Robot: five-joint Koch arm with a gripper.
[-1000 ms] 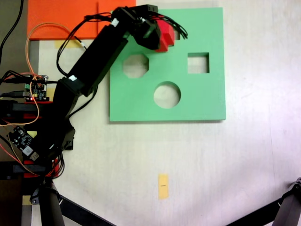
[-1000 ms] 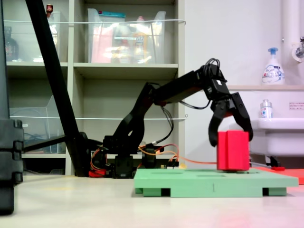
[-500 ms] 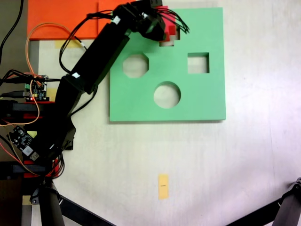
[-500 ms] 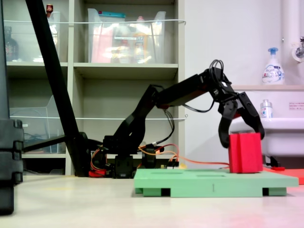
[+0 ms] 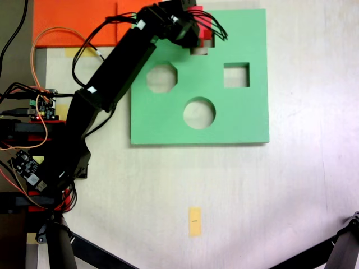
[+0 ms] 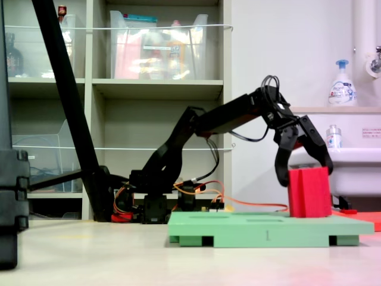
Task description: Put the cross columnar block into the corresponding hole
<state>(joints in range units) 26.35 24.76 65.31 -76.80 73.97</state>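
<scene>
The cross columnar block [image 6: 308, 192], bright red, stands on the far part of the green board [image 6: 268, 227], leaning slightly. My gripper [image 6: 303, 171] straddles its top, shut on it with a finger on each side. In the first exterior view only a red patch of the block [image 5: 204, 23] shows past the black gripper [image 5: 190, 29], near the board's [image 5: 235, 112] top edge. Just below it the plus-shaped hole [image 5: 199, 50] is partly visible and the gripper covers the remainder. I cannot tell whether the block's base has entered the hole.
The board also has an octagonal cutout [image 5: 162, 78], a square one [image 5: 236, 75] and a round one [image 5: 199, 112]. An orange sheet [image 5: 73, 22] lies at upper left; circuit boards and wires [image 5: 42, 106] lie beside the arm's base. A yellow tag [image 5: 194, 221] sits on the table.
Over the last second the gripper carried the block toward the first exterior view's top, rightward in the second exterior view. In the last half second it has hardly moved.
</scene>
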